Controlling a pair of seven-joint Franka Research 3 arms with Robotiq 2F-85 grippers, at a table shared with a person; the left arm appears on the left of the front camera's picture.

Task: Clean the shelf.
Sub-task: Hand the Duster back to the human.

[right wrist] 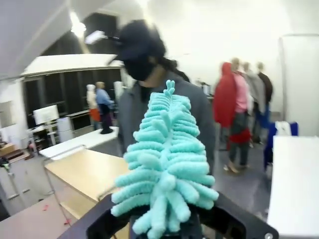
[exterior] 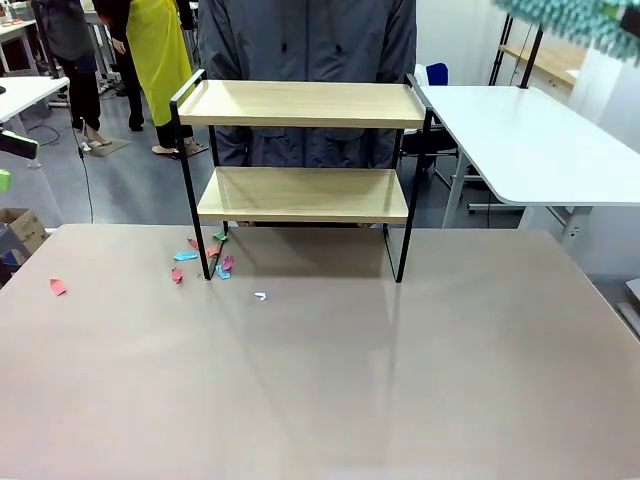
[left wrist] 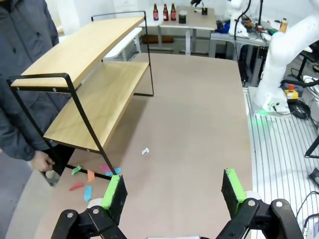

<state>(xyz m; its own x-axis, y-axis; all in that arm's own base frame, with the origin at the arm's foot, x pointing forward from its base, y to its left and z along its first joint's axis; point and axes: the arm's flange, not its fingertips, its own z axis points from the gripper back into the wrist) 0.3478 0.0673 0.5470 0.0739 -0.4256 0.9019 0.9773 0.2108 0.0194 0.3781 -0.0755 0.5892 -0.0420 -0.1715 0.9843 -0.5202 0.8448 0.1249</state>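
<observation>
Left gripper [left wrist: 172, 191] hangs above the counter [exterior: 400, 380] near its left edge, its jaws spread wide with nothing between the green pads [left wrist: 111, 191], tilted down and angled across the counter toward the shelf [exterior: 300, 170]. Right gripper [right wrist: 167, 226] is raised high off the counter, up at the far right, and is clamped on the base of a turquoise chenille duster [right wrist: 167, 164]; in the front view the duster's fluffy head [exterior: 575, 22] juts in at the top right corner, well above and to the right of the shelf, touching nothing. From the right wrist the duster points toward the person [exterior: 305, 45] and the shelf's top board below it. That two-tier rack stands on the counter against the middle of its far edge, both wooden boards bare, its black frame legs planted on the surface. Small scraps of coloured paper [exterior: 205, 258], pink, blue, green and orange, lie scattered on the counter around the shelf's front left leg, a white scrap [exterior: 261, 295] lies a little nearer, and one pink scrap [exterior: 57, 287] sits apart toward the left edge. Behind the shelf the person in a dark grey jacket stands at the far edge, one hand [left wrist: 42, 162] low by the counter's edge.
</observation>
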